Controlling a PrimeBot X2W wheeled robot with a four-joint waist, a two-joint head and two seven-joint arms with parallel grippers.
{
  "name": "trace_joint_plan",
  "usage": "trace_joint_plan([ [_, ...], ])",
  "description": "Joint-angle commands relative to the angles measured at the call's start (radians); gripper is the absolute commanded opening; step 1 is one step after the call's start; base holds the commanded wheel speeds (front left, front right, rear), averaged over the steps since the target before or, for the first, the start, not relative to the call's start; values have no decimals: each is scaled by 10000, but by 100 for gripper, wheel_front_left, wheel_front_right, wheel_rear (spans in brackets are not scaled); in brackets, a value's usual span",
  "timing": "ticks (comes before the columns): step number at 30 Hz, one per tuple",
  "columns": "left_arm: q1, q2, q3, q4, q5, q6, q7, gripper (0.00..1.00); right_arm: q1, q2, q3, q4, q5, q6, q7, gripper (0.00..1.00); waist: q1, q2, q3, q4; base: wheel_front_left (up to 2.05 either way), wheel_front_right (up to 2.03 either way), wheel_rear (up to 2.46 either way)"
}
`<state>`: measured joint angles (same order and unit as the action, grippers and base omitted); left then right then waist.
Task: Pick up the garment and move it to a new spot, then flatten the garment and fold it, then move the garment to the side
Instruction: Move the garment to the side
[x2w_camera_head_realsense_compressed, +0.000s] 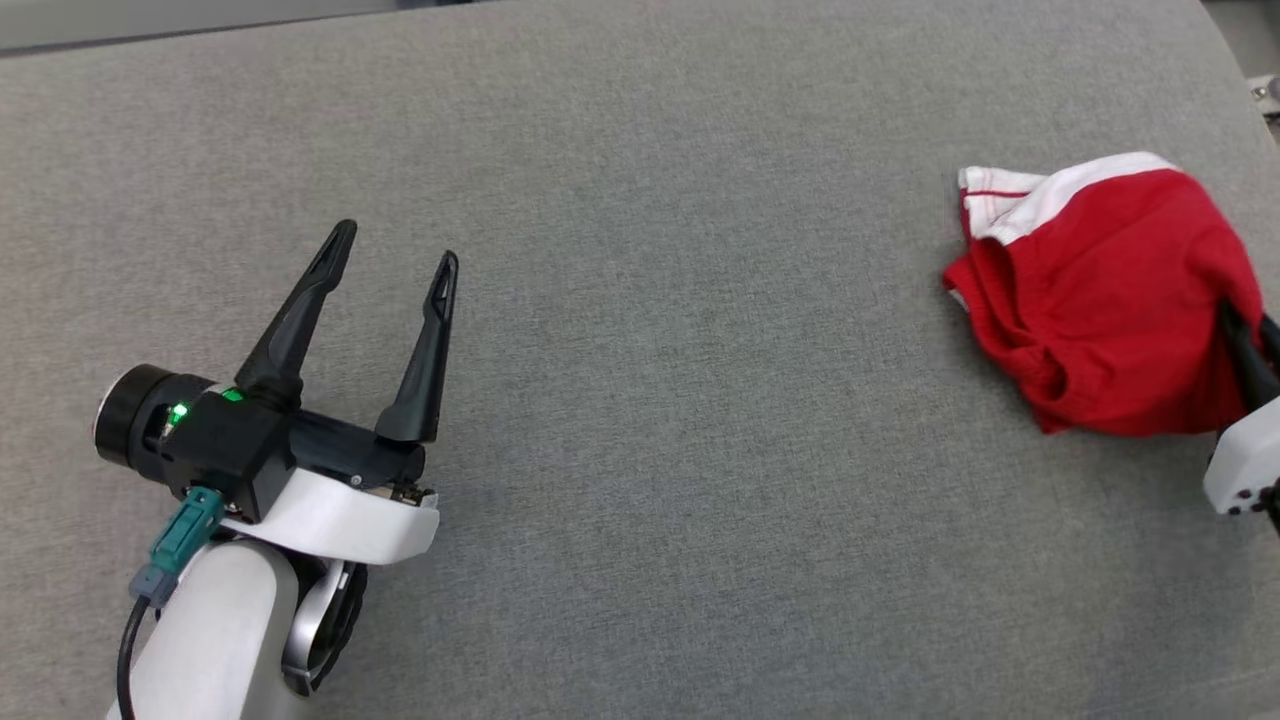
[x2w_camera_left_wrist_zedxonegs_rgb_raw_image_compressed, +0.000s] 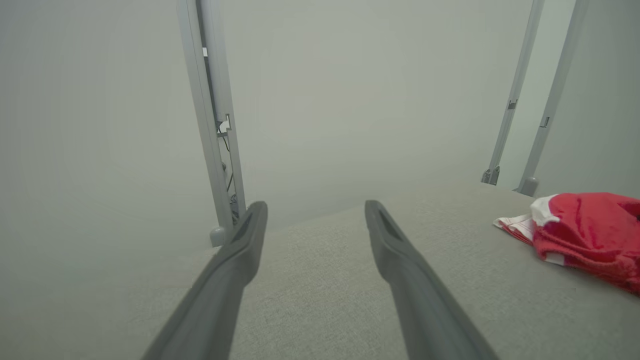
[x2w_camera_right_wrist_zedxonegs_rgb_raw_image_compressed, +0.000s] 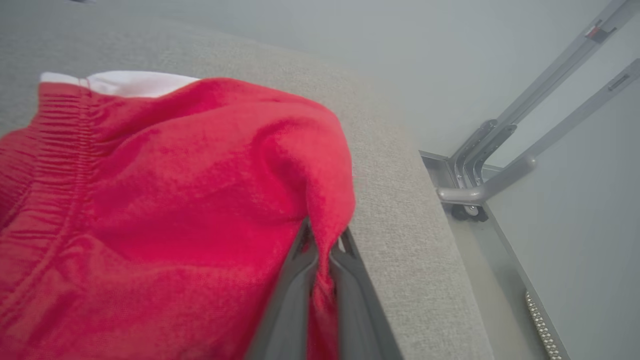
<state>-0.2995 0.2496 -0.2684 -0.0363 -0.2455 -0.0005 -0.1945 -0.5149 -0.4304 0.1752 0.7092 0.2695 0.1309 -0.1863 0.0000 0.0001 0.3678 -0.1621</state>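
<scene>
A bunched red piece with white striped trim (x2w_camera_head_realsense_compressed: 1100, 300) lies at the table's far right; its gathered elastic band makes it look like shorts, and no lettering shows. My right gripper (x2w_camera_head_realsense_compressed: 1240, 340) is shut on a fold at its right edge, and in the right wrist view the fingers (x2w_camera_right_wrist_zedxonegs_rgb_raw_image_compressed: 325, 235) pinch red cloth (x2w_camera_right_wrist_zedxonegs_rgb_raw_image_compressed: 175, 200). The garment is in view. My left gripper (x2w_camera_head_realsense_compressed: 398, 245) stands open over bare table at the left, holding nothing. In the left wrist view its fingers (x2w_camera_left_wrist_zedxonegs_rgb_raw_image_compressed: 315, 207) are spread, with the red piece (x2w_camera_left_wrist_zedxonegs_rgb_raw_image_compressed: 585, 235) far to the right.
The grey fabric-covered table (x2w_camera_head_realsense_compressed: 650, 400) stretches between both arms. Its right edge runs close beside the red piece (x2w_camera_right_wrist_zedxonegs_rgb_raw_image_compressed: 415, 240). Grey metal frame legs (x2w_camera_right_wrist_zedxonegs_rgb_raw_image_compressed: 475, 190) stand past that edge, and upright posts (x2w_camera_left_wrist_zedxonegs_rgb_raw_image_compressed: 210, 125) rise behind the table.
</scene>
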Motion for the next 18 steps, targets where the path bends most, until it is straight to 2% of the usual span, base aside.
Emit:
trace_joint_plan([
  [1, -222, 93, -28, -113, 103, -70, 22, 100, -298, -209, 43, 141, -176, 0, -187, 0, 0, -1, 406, -369, 0, 0, 0],
  [7, -467, 171, -116, -299, 177, -40, 188, 100, -1313, -448, 94, 1045, -495, 0, -488, 0, 0, -1, 743, -647, 0, 0, 0],
  [8, -478, 182, -130, -294, 171, -42, 217, 100, -1442, -445, 59, 1220, -500, -2, -537, 20, 0, -1, 772, -669, 0, 0, 0],
  [9, -508, 196, -138, -279, 163, -48, 240, 100, -1577, -426, 55, 1426, -562, 0, -565, 48, 0, -1, 793, -686, 0, 0, 0],
  [10, -542, 199, -144, -270, 148, -53, 230, 100, -1688, -387, 45, 1604, -609, 0, -582, 100, 0, -1, 807, -702, 0, 0, 0],
  [14, -601, 235, -123, -187, 92, -25, 223, 100, -1938, -290, -220, 2217, -486, 0, -672, 100, 0, -1, 786, -734, 0, 0, 0],
  [18, -429, 192, -56, -70, 15, 102, 118, 100, -1689, -96, -609, 2319, -82, 0, -773, 100, 0, -1, 583, -736, 0, 0, 0],
])
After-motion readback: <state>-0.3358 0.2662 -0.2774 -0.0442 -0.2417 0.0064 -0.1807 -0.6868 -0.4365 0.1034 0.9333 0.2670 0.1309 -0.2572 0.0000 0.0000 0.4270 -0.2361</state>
